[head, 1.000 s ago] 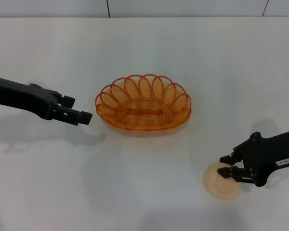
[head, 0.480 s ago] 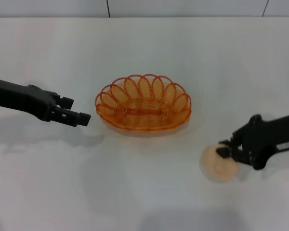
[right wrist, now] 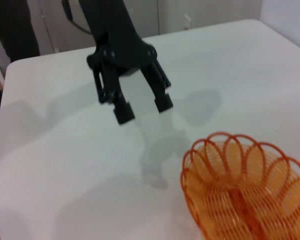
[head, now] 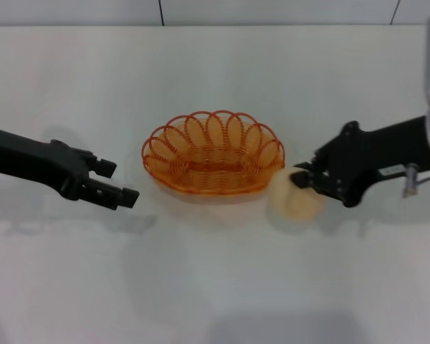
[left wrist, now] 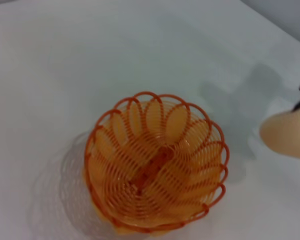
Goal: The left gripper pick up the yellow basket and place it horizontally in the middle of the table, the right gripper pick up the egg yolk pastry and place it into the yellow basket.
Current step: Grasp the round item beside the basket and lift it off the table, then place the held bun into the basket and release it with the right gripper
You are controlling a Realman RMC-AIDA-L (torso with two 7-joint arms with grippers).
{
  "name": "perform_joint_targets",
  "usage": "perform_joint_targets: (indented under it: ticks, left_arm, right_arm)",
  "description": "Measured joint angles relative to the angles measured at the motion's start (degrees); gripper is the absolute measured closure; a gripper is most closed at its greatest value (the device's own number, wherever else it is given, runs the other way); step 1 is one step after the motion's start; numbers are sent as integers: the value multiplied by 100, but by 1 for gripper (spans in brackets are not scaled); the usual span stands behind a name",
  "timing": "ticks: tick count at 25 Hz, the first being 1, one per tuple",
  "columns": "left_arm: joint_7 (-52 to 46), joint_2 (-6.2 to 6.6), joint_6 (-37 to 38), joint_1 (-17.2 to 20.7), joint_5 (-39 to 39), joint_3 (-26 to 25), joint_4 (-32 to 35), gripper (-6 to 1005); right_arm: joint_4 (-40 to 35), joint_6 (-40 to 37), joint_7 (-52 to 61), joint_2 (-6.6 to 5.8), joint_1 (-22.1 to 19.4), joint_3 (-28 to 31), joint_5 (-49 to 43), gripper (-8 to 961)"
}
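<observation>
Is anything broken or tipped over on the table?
Nothing stands out. The basket sits upright and whole in the middle of the table, with nothing in it. The right end effector holds the pastry just beside its rim. The left end effector hangs open, apart from the basket.

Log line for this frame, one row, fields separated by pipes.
yellow basket mid-table, empty | right gripper holds egg yolk pastry beside basket | left gripper open, clear of basket
</observation>
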Motion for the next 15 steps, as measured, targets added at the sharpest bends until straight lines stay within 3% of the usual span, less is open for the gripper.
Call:
perform_joint_targets:
  ticks: [15]
  left_arm:
    - [663,-68,-252,61,105,66,-133,112]
  right_arm:
    - [613,998,-26,34,798,-637,287,918]
